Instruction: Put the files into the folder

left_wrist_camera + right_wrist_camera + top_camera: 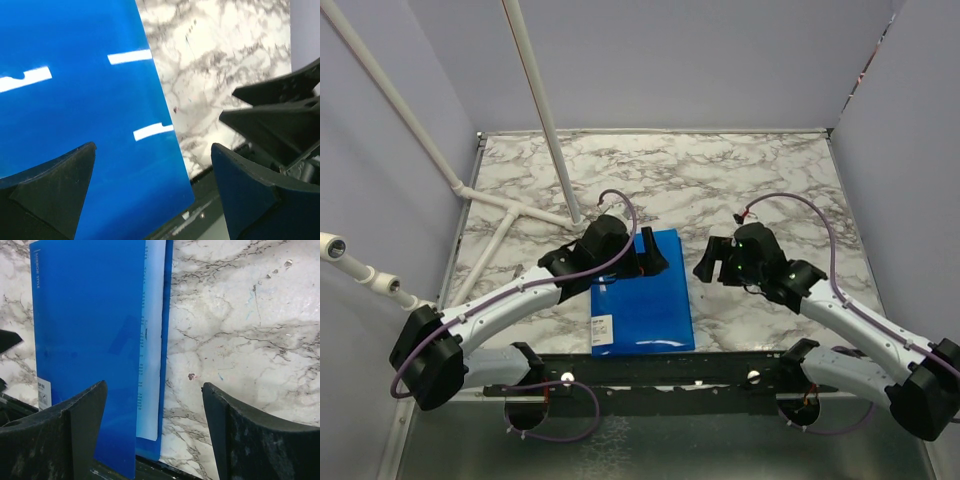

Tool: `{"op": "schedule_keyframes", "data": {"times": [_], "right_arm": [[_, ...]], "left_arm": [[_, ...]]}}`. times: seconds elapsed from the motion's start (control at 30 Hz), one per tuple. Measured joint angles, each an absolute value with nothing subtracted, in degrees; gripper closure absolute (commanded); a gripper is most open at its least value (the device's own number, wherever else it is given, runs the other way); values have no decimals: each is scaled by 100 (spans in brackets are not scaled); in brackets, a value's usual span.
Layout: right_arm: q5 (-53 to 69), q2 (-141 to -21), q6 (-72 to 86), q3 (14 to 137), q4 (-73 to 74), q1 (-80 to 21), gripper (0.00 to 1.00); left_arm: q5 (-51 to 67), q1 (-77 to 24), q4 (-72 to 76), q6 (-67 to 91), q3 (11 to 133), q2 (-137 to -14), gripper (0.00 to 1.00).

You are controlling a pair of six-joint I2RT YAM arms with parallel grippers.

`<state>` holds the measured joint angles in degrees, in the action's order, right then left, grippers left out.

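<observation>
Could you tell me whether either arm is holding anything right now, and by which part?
Nothing is held. The left gripper is over the far end of the folder, jaws open; the right gripper is open beside it.

Bright, even light; white glare streaks cross the glossy folder [75, 110].

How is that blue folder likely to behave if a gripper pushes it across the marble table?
The folder looks glossy and lies flat on the smooth table, so it would probably slide easily, not tip. It looks thin, so lifted by one edge it may flex. The files show past its cover edge, so sheets might slip out if tilted.
</observation>
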<state>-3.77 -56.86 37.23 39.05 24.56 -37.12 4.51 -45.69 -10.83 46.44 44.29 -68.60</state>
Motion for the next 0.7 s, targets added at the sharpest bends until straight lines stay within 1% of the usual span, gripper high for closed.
{"op": "schedule_keyframes", "data": {"times": [0.17,0.3,0.37,0.5,0.7], "right_arm": [[-47,-5990,3586,3948,2412,-3719,23],[163,-6394,3544,4003,2370,-3828,24],[226,-6593,3529,4082,2338,-3929,24],[268,-6952,3496,4254,2213,-4091,24],[266,-7408,3487,4329,2036,-4143,24]], "left_arm": [[-558,-4571,-1975,4268,5214,-6838,1],[-1474,-4569,-2641,4215,5404,-6687,1],[-1918,-4569,-3050,4265,5384,-6624,1],[-2370,-4552,-3406,4429,5155,-6608,1],[-2480,-4353,-3540,4705,4386,-6567,1]]}}
